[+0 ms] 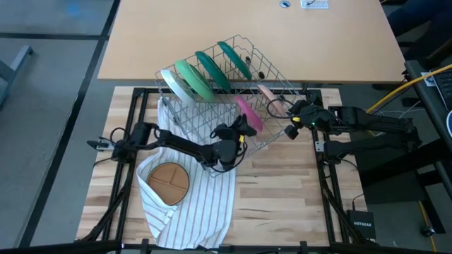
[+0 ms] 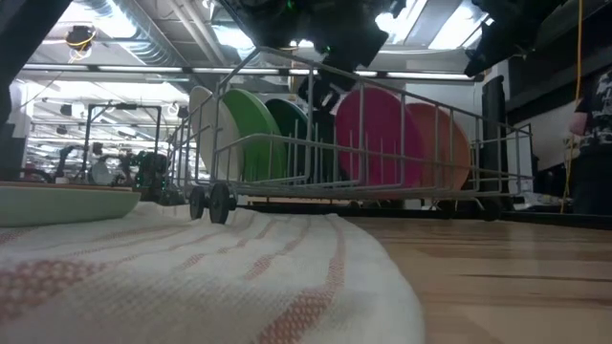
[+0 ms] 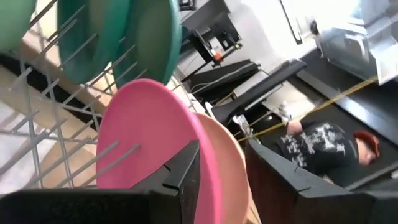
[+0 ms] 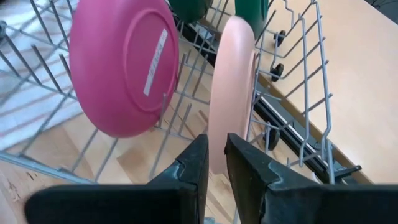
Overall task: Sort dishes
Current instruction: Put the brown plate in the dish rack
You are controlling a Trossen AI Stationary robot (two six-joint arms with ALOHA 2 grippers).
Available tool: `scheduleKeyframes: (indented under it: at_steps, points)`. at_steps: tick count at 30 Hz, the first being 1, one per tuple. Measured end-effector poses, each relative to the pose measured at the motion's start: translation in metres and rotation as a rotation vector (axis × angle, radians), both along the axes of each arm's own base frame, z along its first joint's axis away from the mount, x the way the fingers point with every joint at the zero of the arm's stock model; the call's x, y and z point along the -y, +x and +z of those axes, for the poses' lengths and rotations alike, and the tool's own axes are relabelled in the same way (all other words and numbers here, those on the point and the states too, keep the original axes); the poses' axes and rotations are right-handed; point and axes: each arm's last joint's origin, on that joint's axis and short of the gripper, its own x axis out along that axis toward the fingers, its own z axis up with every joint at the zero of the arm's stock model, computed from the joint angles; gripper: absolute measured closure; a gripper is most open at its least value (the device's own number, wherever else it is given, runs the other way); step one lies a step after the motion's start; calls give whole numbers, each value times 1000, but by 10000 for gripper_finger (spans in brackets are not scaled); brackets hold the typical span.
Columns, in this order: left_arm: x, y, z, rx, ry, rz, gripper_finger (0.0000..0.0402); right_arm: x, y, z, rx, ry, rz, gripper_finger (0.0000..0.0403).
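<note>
- While six dishes stand in the wire rack (image 1: pixel 226 95), the brown-orange plate (image 1: pixel 170 180) waits at 7 o'clock on the striped cloth (image 1: pixel 205 204).
- Left fingers (image 3: pixel 186 180) are part open at the magenta plate (image 3: pixel 146 134); right fingers (image 4: pixel 214 165) pinch the peach-pink plate (image 4: pixel 231 87).

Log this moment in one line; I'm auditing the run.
left gripper: part open at round magenta plastic plate | right gripper: shut on round peach-pink plastic plate | both in wire rack

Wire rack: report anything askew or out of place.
The wire rack sits skewed to the table edges, one corner on the striped cloth. The brown-orange plate lies flat on that cloth while the other dishes stand racked.
</note>
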Motion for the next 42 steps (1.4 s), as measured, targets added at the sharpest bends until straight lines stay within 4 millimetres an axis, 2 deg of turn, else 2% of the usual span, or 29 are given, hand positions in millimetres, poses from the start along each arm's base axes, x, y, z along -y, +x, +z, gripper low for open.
scheduleKeyframes:
  at_steps: [4,9,13,19,24,30,37,42]
  points:
    - [18,-5,12,-100,39,-36,284,0,-2,-2,-37,4,0,340]
    - [51,-20,44,-432,181,-113,284,0,-4,-4,-60,6,0,340]
    - [92,-41,71,-685,328,-194,284,0,-4,-3,-53,5,0,340]
    - [157,-85,96,-883,391,-245,284,-1,-3,-3,-38,27,8,340]
    - [211,-117,92,-893,429,-347,284,-3,-2,-4,-23,92,43,340]
    - [261,-148,69,-785,441,-479,284,-5,-1,-5,14,199,67,340]
    - [286,-176,42,-679,418,-581,284,-9,0,-5,62,326,61,340]
    - [293,-184,25,-686,398,-811,284,-24,3,-4,107,387,99,340]
